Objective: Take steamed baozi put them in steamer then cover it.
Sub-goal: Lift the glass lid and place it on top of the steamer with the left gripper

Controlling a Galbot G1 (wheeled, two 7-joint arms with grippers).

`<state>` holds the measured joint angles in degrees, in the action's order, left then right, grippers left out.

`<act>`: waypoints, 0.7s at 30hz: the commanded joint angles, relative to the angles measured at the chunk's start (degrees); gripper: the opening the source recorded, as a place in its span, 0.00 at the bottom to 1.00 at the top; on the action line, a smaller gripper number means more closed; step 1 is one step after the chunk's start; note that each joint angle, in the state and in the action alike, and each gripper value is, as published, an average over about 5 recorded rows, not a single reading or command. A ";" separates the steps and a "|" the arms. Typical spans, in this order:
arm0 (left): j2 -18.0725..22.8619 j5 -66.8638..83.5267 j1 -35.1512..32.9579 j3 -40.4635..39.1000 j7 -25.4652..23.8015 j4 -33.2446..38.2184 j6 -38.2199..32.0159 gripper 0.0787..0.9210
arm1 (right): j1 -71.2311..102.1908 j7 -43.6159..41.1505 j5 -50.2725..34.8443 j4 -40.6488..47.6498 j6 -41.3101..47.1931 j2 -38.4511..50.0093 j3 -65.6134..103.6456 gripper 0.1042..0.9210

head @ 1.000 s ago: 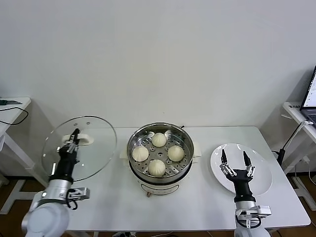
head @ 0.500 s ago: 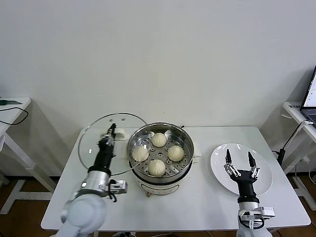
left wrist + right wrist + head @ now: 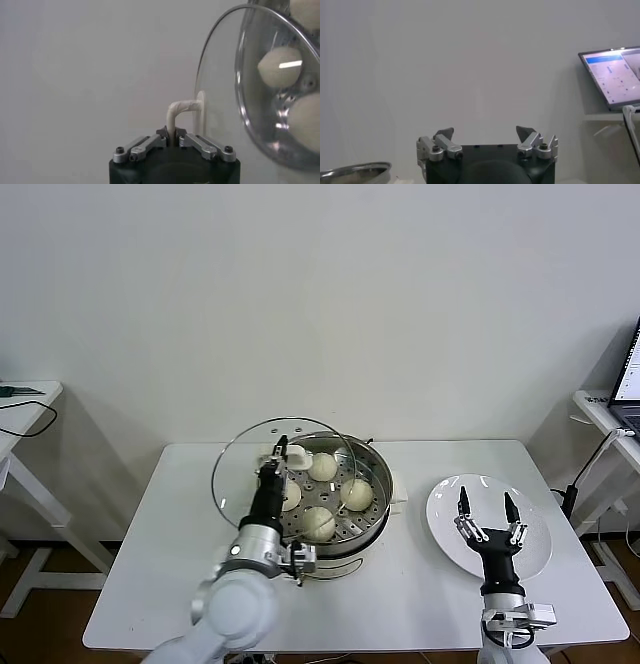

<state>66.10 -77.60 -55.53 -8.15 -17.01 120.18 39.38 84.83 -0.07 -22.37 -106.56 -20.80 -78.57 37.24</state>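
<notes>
The shiny steamer [image 3: 376, 480] stands mid-table with several cream-white steamed baozi [image 3: 322, 467] on its perforated tray. My left gripper [image 3: 281, 452] is shut on the white handle of the round glass lid [image 3: 236, 476], which hangs tilted on edge over the steamer's left part. In the left wrist view the gripper [image 3: 171, 134] pinches the handle [image 3: 182, 107], and baozi [image 3: 280, 67] show through the lid [image 3: 220, 90]. My right gripper [image 3: 487, 506] stands open over the white plate [image 3: 442, 526], holding nothing; the right wrist view shows the right gripper [image 3: 485, 132] with jaws wide apart.
The white table [image 3: 170, 574] carries only the steamer and plate. A side table [image 3: 600, 409] with a laptop [image 3: 630, 379] and a cable stands at the right. Another small table [image 3: 25, 399] is at the far left. The steamer's rim [image 3: 355, 171] shows in the right wrist view.
My left arm has carried the glass lid from the table's far left rightward until it overlaps the steamer. The right gripper stayed open over the plate, barely shifting.
</notes>
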 commanded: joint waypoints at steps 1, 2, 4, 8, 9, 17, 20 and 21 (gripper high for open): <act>7.38 -4.99 4.69 -6.60 -2.06 -6.86 3.72 0.13 | -0.06 0.05 0.61 0.29 -0.16 -0.37 -0.02 0.88; 7.92 -5.39 4.65 -6.52 -2.05 -7.44 3.57 0.13 | -0.07 0.05 0.69 0.30 -0.17 -0.46 -0.02 0.88; 8.81 -6.24 4.53 -6.33 -2.00 -8.53 3.26 0.13 | -0.11 0.06 0.82 0.32 -0.16 -0.61 -0.03 0.88; 10.03 -7.38 4.30 -5.96 -1.92 -10.06 2.69 0.13 | -0.02 0.09 1.30 0.44 -0.21 -0.75 -0.23 0.88; 10.31 -7.53 4.27 -5.87 -1.88 -10.36 2.60 0.13 | 0.01 0.10 1.44 0.48 -0.23 -0.81 -0.28 0.88; 12.71 -8.90 3.55 -5.40 -1.13 -12.00 2.19 0.13 | 0.23 0.14 2.12 0.60 -0.40 -1.17 -0.41 0.88; 13.82 -9.79 2.94 -5.27 -1.02 -12.47 1.84 0.13 | 0.25 0.14 2.23 0.57 -0.42 -1.22 -0.42 0.88; 14.14 -10.01 2.80 -5.24 -0.96 -12.60 1.67 0.13 | 0.25 0.14 2.27 0.56 -0.43 -1.25 -0.44 0.88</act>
<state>76.60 -85.00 -52.60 -12.63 -18.13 110.06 41.27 85.10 0.06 -20.40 -105.99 -21.19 -79.71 36.86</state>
